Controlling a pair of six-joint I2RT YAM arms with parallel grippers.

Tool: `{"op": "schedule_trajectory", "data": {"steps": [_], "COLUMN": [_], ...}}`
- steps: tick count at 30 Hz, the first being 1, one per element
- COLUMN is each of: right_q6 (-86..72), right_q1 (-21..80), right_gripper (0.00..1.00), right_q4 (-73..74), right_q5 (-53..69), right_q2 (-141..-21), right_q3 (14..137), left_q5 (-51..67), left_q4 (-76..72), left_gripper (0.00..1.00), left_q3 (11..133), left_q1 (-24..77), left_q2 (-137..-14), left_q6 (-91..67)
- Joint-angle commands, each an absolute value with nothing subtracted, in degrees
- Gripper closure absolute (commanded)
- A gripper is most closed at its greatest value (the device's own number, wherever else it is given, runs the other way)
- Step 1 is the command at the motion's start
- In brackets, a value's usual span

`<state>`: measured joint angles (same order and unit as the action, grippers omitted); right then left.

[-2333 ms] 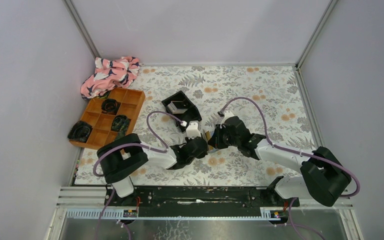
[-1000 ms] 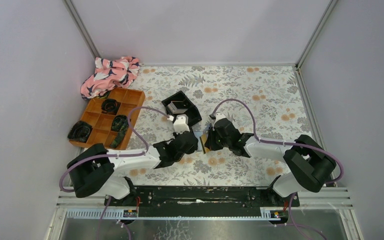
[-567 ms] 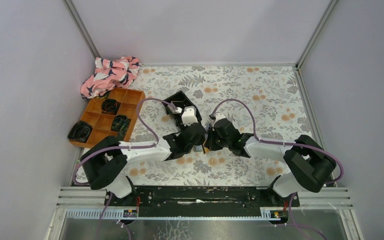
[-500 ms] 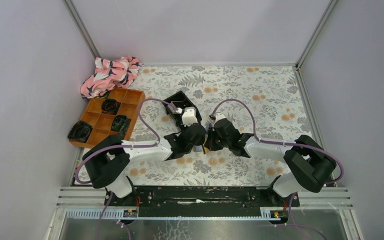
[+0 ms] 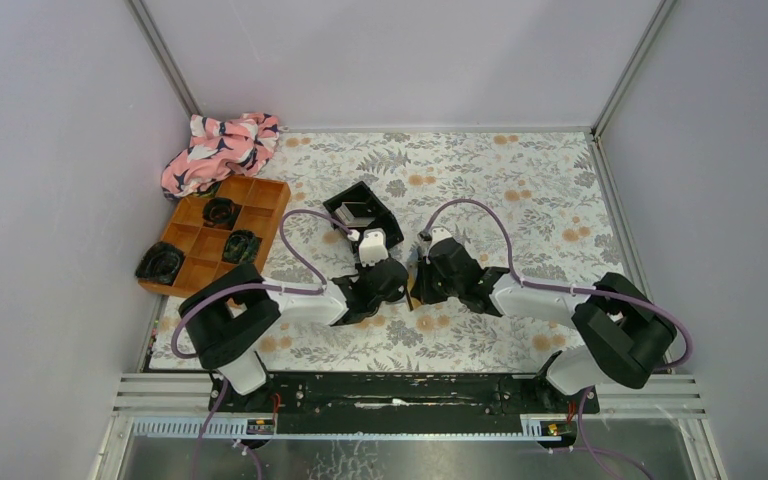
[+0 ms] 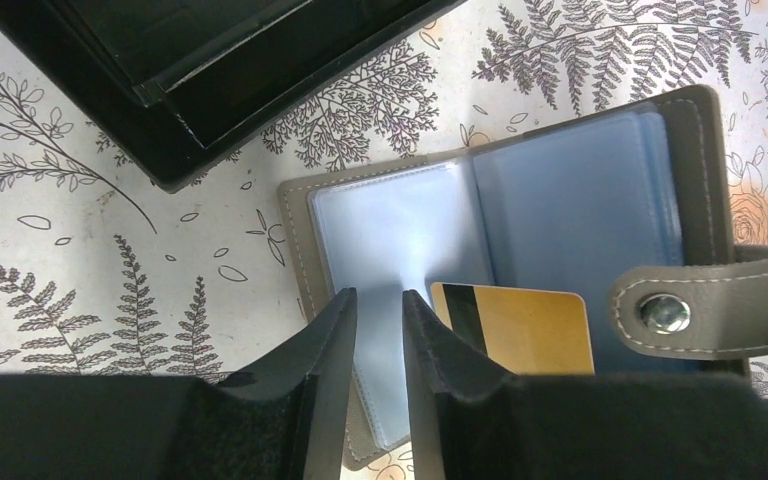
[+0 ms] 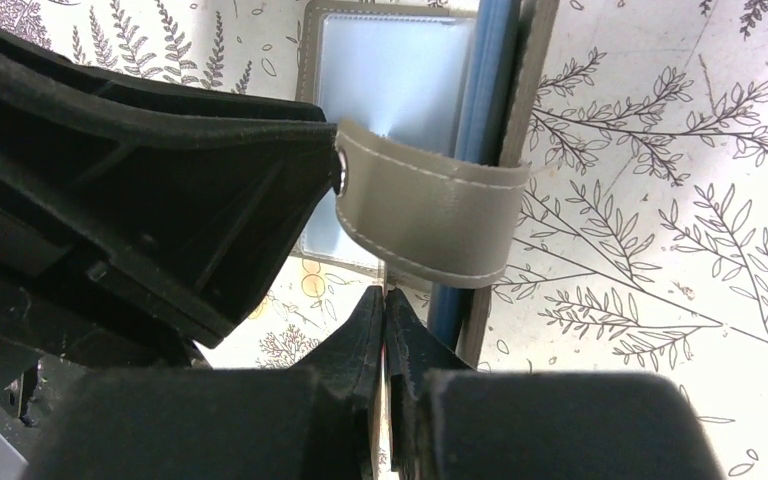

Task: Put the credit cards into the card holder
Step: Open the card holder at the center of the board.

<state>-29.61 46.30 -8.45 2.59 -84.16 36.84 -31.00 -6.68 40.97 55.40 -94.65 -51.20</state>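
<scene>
1. Holder (image 6: 560,190) lies open, pages up, on the mat (image 6: 80,260) in the middle of the left wrist view. It sits just below and right of the tray (image 6: 290,85) corner. Its blue-grey sleeves face the camera, and its strap (image 6: 710,300) curls in over the right edge.
2. Card (image 6: 525,328), gold with a black stripe, sits low over the right-hand page. Its lower edge is hidden, and it is not visibly inside any sleeve.
3. Left gripper (image 6: 378,296) hangs over the left-hand page at bottom centre, fingers parted by a narrow slit. Nothing shows between them, though a clear sleeve leaf there would be hard to see.
4. Right gripper (image 7: 386,296), at bottom centre of its own view, is clenched tight. It appears to grip the card seen edge-on, since a thin line runs between the tips.
5. The step in hand looks like feeding the card into a sleeve; it is not yet seated.
6. What could go wrong:
   - The card's leading edge may catch a sleeve lip and buckle, or slide between two leaves and miss the pocket, because the leaves lie stacked close.
   - The strap arches across the card's path and could deflect it.
   - Nothing clearly pins the holder, so a push may skate it across the mat.
   - The thin pinch may let the card twist or slip.
   - The two grippers sit nearly touching at mid-frame in the top view, so a small sideways move risks a knock.
</scene>
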Motion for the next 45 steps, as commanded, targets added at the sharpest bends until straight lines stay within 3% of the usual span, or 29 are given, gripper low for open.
{"op": "schedule_trajectory", "data": {"steps": [1, 27, 45], "right_q6": [-28.43, -23.28, -18.83], "right_q1": [46.91, 40.97, 29.86], "right_gripper": [0.95, 0.99, 1.0], "right_q4": [-4.41, 1.21, 0.7], "right_q5": [0.74, 0.44, 12.47], "right_q2": [-81.94, -84.95, -92.9], "right_q3": [36.24, 48.66, 54.38], "left_q5": [-31.21, -29.88, -29.52], "left_q4": [-9.1, -9.44, -9.6], "left_gripper": [0.7, 0.73, 0.73], "left_q3": [39.77, 38.63, 37.37], "left_q1": [54.85, 54.72, 54.15], "left_q2": [-96.46, -100.81, -103.94], "left_q6": [-53.08, -53.27, -52.46]}}
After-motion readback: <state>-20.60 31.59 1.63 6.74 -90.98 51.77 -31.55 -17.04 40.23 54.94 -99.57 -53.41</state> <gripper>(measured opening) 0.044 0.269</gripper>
